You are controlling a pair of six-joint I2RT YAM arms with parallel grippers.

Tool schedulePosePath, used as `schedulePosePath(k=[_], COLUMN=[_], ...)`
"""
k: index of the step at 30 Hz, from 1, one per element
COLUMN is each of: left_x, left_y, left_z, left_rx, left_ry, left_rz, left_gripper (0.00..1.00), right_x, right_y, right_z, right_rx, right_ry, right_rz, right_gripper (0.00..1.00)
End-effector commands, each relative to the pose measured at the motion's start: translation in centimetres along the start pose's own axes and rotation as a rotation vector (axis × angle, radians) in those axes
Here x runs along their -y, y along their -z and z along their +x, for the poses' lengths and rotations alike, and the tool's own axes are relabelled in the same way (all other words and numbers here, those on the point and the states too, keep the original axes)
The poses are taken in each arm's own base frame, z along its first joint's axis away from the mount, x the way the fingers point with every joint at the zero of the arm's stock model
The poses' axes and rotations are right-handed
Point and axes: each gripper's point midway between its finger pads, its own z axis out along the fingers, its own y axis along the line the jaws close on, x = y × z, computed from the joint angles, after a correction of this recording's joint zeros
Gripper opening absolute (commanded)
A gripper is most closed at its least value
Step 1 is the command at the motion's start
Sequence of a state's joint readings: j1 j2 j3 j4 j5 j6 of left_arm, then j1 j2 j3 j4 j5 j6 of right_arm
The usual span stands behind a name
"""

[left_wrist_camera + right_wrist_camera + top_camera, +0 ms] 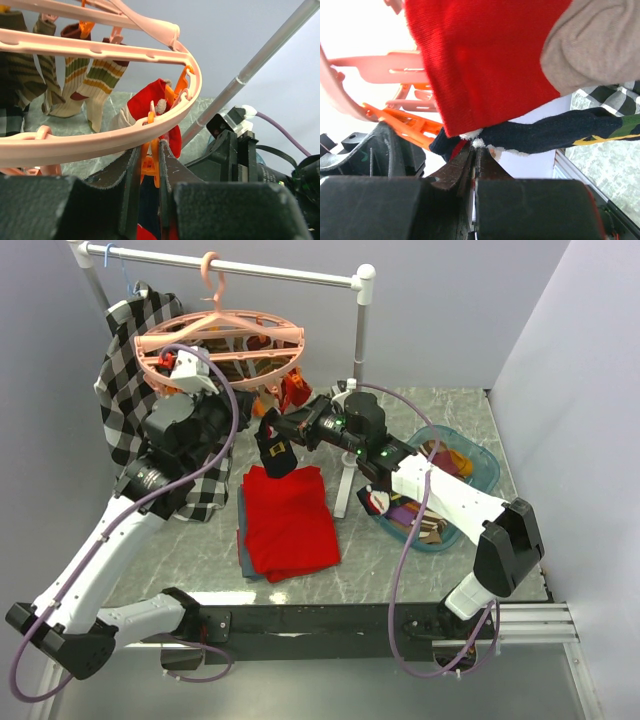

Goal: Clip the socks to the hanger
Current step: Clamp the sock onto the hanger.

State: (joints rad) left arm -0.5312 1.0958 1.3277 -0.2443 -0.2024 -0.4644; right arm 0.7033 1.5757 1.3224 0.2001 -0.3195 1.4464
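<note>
Clipping one more sock onto the hanger looks like the step in hand. On the grey stone table (pixel 450 410) stands a white metal rail stand (pixel 270 272). From it hangs the round salmon-pink plastic drying hanger (pixel 100 50). A clear blue plastic tub (pixel 487 455) at the right side of the table holds more socks. Brown socks with cream stripes (pixel 97 82) and a red fabric sock (pixel 485 60) hang from the hanger's clips.

The right end effector (pixel 474 147) is pinched tight on a dark navy fabric sock (pixel 555 132). It holds the sock up under the near rim of the hanger, just below the red sock. The left end effector (pixel 149 149) is narrow. Its two fingers squeeze a small orange plastic clip (pixel 150 167) that dangles from the rim.

The navy sock is just beside that clip, but I cannot tell if its edge is inside the clip's mouth. I think the next move is to push the sock's edge up into the mouth. Then the left one should let the clip snap shut. The right one should let go only after that.
</note>
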Motion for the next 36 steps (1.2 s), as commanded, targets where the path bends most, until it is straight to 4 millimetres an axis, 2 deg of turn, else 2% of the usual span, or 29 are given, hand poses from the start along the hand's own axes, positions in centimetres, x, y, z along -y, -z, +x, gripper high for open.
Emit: schedulePosePath(k=[1, 5, 10, 26, 36], left_x=[1.1, 1.6, 1.8, 1.3, 1.5], left_y=[0.9, 1.2, 1.2, 0.8, 0.6], left_z=[-2.2, -2.5, -1.7, -0.3, 0.3], left_rx=[0.070, 0.077, 0.057, 0.023, 0.013], left_ry=[-0.003, -0.005, -0.042, -0.154, -0.157], left_rz=[0.057, 0.082, 0.108, 0.120, 0.145], left_gripper=[0.20, 0.20, 0.21, 0.22, 0.23], right_x=[-1.7, -1.3, -1.3, -3.6, -4.2], right_y=[-0.2, -0.3, -0.4, 0.2, 0.4], right_z=[-0.4, -0.4, -0.7, -1.1, -1.3], right_rx=[0.002, -0.002, -0.001, -0.002, -0.002], right_ry=[0.014, 0.008, 0.009, 0.024, 0.033], right_rz=[-0.042, -0.034, -0.034, -0.088, -0.101], right_gripper=[0.00, 0.00, 0.00, 0.00, 0.00])
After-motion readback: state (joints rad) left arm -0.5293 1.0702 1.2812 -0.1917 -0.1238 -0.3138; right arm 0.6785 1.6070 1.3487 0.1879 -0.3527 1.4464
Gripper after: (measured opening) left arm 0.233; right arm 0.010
